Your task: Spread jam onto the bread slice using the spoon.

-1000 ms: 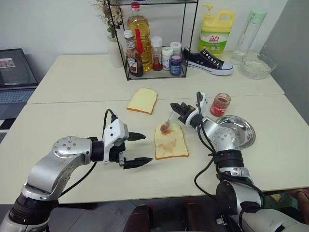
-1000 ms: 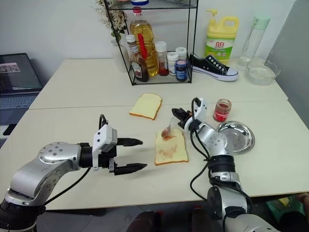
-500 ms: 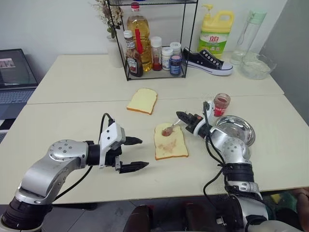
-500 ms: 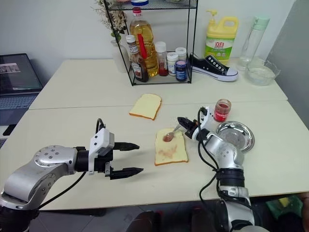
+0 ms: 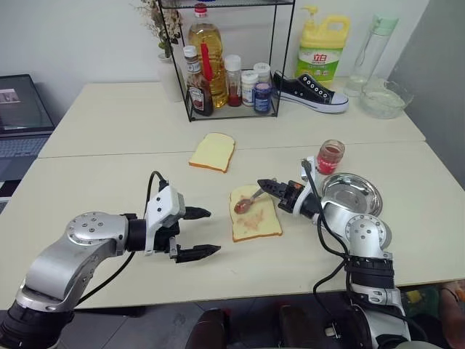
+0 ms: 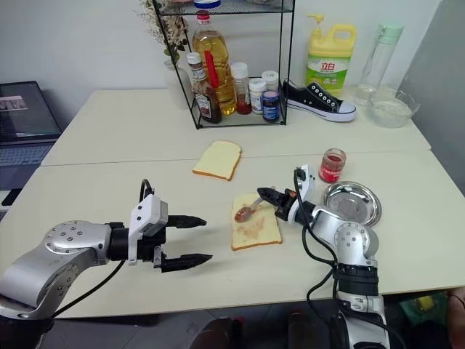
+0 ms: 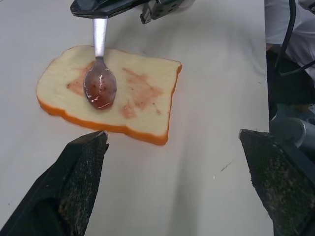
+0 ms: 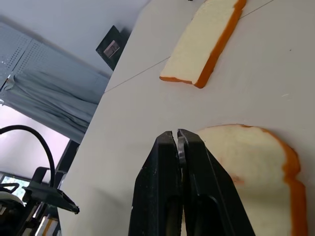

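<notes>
Left wrist view: the spoon, its bowl coated with jam, rests on the smeared bread slice, apparently touching it. The right gripper is clenched on the spoon's handle. The left gripper, fingers spread and empty, hovers over the table beside the slice.

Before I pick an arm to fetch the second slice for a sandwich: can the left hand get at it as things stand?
Probably yes. The left hand is open and holds nothing, and bare table lies between it and the plain bread slice farther back. The right hand, shut on the spoon, is off to the side.
</notes>
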Robot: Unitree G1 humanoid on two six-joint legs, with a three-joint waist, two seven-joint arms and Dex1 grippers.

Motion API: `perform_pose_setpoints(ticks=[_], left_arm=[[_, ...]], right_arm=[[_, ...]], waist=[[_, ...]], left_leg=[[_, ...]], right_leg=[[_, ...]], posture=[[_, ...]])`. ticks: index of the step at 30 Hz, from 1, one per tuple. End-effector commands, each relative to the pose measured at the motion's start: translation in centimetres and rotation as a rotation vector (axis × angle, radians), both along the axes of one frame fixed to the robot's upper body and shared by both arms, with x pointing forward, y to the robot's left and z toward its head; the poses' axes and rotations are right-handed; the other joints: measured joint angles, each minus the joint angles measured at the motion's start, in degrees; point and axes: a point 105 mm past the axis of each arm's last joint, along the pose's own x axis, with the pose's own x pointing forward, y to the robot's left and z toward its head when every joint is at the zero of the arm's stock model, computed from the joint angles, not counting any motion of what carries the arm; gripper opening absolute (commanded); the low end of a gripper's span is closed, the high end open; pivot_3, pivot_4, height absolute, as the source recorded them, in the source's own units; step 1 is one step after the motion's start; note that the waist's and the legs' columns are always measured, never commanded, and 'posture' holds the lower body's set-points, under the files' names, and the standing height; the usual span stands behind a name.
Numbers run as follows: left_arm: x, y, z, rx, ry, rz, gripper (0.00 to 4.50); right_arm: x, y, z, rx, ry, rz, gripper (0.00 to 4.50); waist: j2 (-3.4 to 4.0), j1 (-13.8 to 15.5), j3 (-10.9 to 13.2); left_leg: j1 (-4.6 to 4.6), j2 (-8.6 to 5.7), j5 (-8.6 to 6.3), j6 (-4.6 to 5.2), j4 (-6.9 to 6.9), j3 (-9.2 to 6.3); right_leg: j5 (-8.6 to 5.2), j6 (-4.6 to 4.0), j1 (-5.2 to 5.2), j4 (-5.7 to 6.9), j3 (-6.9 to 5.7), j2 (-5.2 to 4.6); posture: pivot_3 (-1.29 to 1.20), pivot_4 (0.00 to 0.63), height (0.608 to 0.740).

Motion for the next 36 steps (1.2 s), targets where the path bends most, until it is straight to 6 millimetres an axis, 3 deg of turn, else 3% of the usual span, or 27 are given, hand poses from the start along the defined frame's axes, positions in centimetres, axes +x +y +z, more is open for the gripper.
perform_pose_setpoints(ticks=[1, 6, 12, 19, 23, 36], left_arm=[[-0.3, 0.0, 1.0, -0.004, -0.035, -0.008, 4.5], [-0.3, 0.0, 1.0, -0.001, -0.035, -0.004, 4.5], [-0.2, 0.0, 1.0, -0.002, -0.036, -0.006, 4.5], [0.0, -0.2, 1.1, -0.004, -0.042, -0.015, 4.5], [0.0, -0.2, 1.1, 0.0, -0.042, -0.02, 4.5], [-0.3, -0.4, 0.8, -0.001, -0.039, -0.035, 4.5]], right_arm=[[-0.7, -0.2, 0.8, 0.017, -0.032, 0.021, 0.03], [-0.7, -0.6, 1.2, 0.055, -0.023, 0.019, 0.03], [1.5, -1.9, 3.2, 0.167, -0.018, -0.075, 0.03], [3.5, -2.6, 0.9, 0.109, 0.035, -0.154, 0.03], [2.8, -3.0, -1.0, 0.049, 0.075, -0.138, 0.03], [-0.6, -2.7, -1.9, 0.013, 0.132, 0.021, 0.03]], waist=[[0.0, 0.01, 0.0], [0.0, 0.01, 0.0], [0.0, 0.01, 0.0], [0.0, -0.01, 0.0], [0.0, -0.01, 0.0], [0.0, 0.03, 0.0]], left_leg=[[0.0, 0.0, 0.0, 0.0, 0.0, 0.0], [0.0, 0.0, 0.0, 0.0, 0.0, 0.01], [0.01, 0.0, 0.0, 0.0, 0.0, 0.02], [0.0, 0.0, 0.0, 0.0, -0.01, 0.03], [0.0, 0.0, 0.0, 0.0, 0.0, 0.04], [0.01, 0.0, 0.0, 0.0, 0.0, 0.01]], right_leg=[[0.0, 0.0, 0.0, 0.0, 0.0, 0.0], [0.0, 0.0, 0.0, 0.0, 0.0, 0.0], [0.0, 0.0, 0.0, 0.01, -0.02, 0.0], [0.0, 0.0, 0.0, 0.0, -0.02, 0.01], [0.0, 0.0, 0.0, 0.0, -0.02, 0.01], [0.0, 0.0, 0.06, -0.01, 0.0, 0.0]], posture=[[0.0, 0.15, 0.74], [0.0, 0.15, 0.74], [0.0, 0.15, 0.74], [0.0, 0.15, 0.74], [0.0, 0.15, 0.74], [0.0, 0.15, 0.74]])
